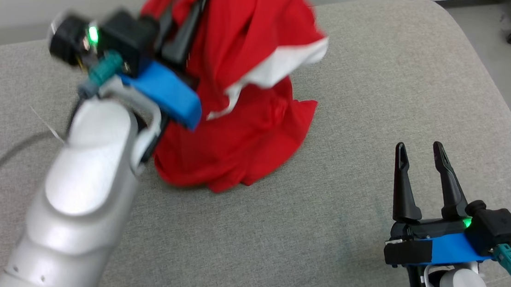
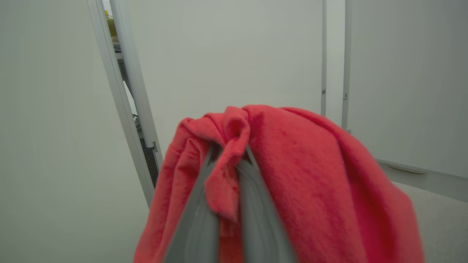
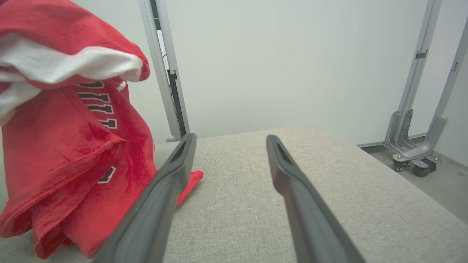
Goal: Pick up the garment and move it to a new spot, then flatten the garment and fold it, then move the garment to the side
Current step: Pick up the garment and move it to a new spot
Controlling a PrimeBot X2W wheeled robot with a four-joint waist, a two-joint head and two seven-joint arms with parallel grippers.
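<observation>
Bright, soft, even light leaves faint shadow beneath the crumpled red cotton garment. Motion blur smears the left tool in the head view; the wrist views' near fingers are defocused.

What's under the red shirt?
The grey cushion. The red shirt hangs from the left gripper, its bottom bunched on the cushion. The cloth covers the patch right beneath, so anything there is hidden.

Grey fabric cushion; pale wall; wheeled metal stand.

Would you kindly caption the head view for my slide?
Left gripper holds up the red garment; right gripper open nearby.
</observation>
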